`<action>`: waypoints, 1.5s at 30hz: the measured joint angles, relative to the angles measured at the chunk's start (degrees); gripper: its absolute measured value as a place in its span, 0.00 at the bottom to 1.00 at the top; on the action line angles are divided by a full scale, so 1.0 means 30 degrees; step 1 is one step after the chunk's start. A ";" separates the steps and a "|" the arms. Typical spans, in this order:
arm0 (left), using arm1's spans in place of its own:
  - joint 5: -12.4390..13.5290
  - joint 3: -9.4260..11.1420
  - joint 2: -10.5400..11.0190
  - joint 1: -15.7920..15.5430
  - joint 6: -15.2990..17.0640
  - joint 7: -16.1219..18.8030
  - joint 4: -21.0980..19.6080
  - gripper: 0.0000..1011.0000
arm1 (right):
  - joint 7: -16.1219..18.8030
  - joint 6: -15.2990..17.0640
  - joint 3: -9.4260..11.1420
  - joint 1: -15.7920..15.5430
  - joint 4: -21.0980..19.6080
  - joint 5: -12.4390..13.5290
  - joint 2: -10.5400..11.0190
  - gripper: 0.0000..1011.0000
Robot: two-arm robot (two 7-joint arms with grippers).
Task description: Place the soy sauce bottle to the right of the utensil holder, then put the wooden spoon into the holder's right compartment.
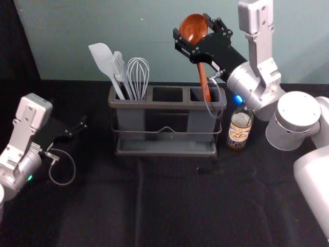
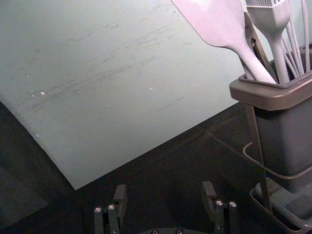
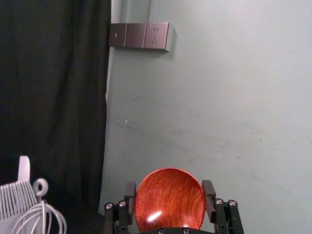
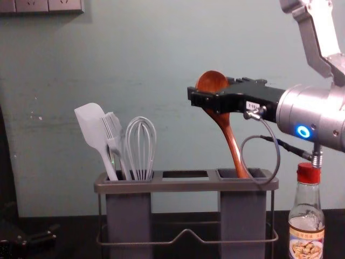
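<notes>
My right gripper (image 1: 193, 32) is above the utensil holder (image 1: 167, 105), shut on the bowl of the wooden spoon (image 1: 201, 69). In the right wrist view, the spoon bowl (image 3: 169, 200) spans between the fingertips of my right gripper (image 3: 169, 199). The spoon's handle leans, its lower end inside the holder's right compartment in the chest view. The soy sauce bottle (image 1: 240, 127), red-capped (image 4: 308, 172), stands upright to the right of the holder. My left gripper (image 1: 77, 126) is parked left of the holder; the left wrist view has the left gripper (image 2: 165, 197) open, nothing between its fingers.
A white spatula (image 1: 105, 59), a brush (image 1: 120, 69) and a whisk (image 1: 138, 77) stand in the holder's left compartment. The wall (image 1: 139, 31) rises behind the black-covered table (image 1: 169, 206). My right forearm passes above the bottle.
</notes>
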 joint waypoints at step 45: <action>0.0001 0.0001 0.0000 0.0001 -0.0001 0.0000 0.0000 0.99 | 0.0153 -0.0169 0.0032 -0.1745 -0.0132 0.0402 0.0253 0.83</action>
